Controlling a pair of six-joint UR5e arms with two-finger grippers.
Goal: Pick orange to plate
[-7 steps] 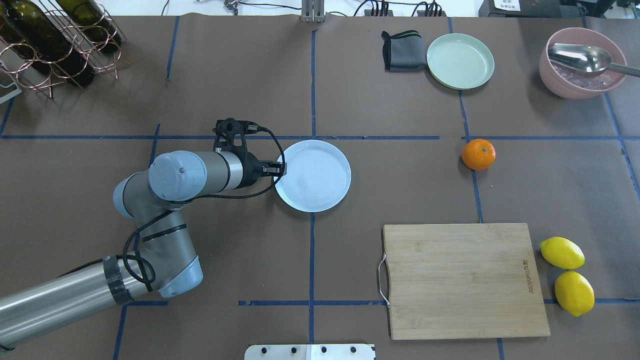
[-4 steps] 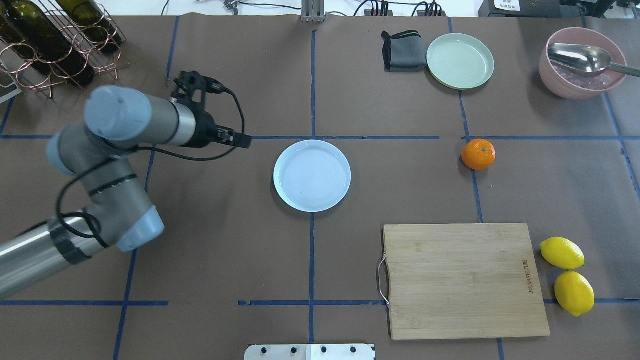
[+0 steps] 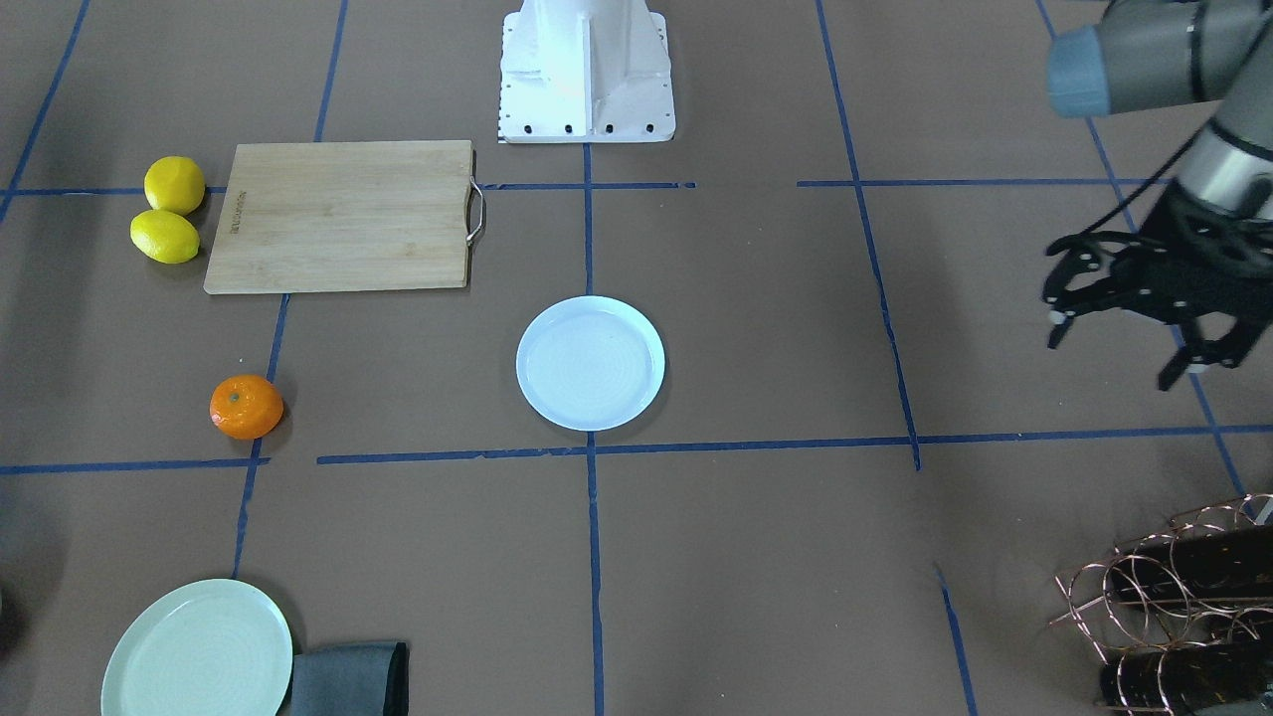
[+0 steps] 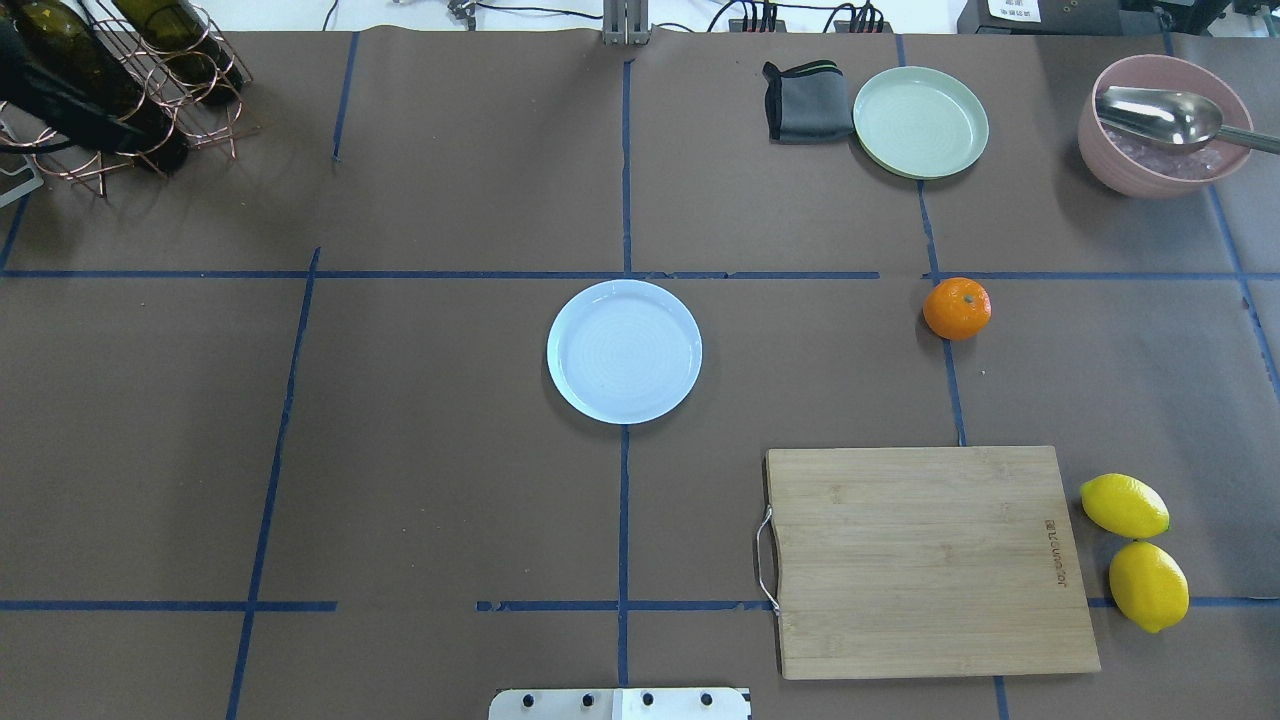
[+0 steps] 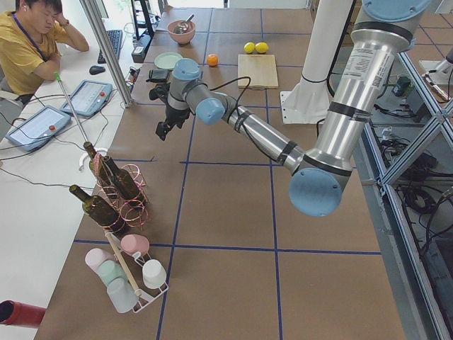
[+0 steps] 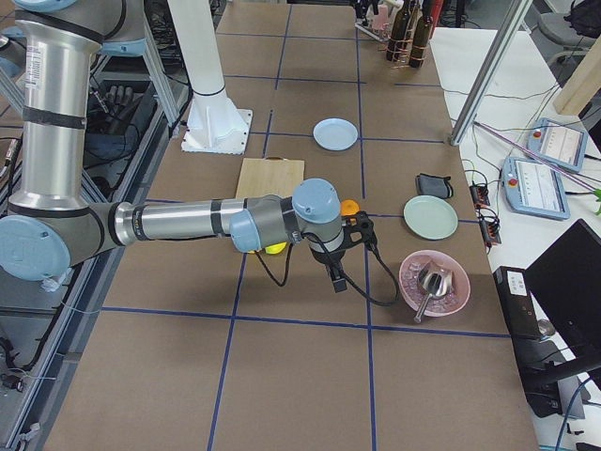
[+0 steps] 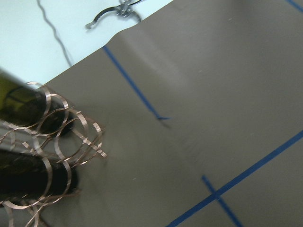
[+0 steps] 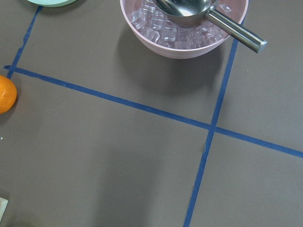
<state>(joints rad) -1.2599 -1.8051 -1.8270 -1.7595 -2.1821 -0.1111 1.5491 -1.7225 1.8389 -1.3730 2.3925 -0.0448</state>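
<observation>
The left claw (image 3: 1126, 343) hangs with its fingers spread wide and nothing between them, above the bench (image 4: 420, 480) near the wire rack of wine bottles (image 3: 1164, 617) and well apart from the plate (image 4: 624, 350). The right claw (image 6: 336, 274) hovers over the bench near the orange (image 4: 957, 308) and the pink bowl (image 8: 184, 45) of ice, but I cannot tell how far its fingers are parted. The orange sits on the bench on a blue tape line, well to the robot's right of the pale blue plate, which lies bare at the bench's middle.
</observation>
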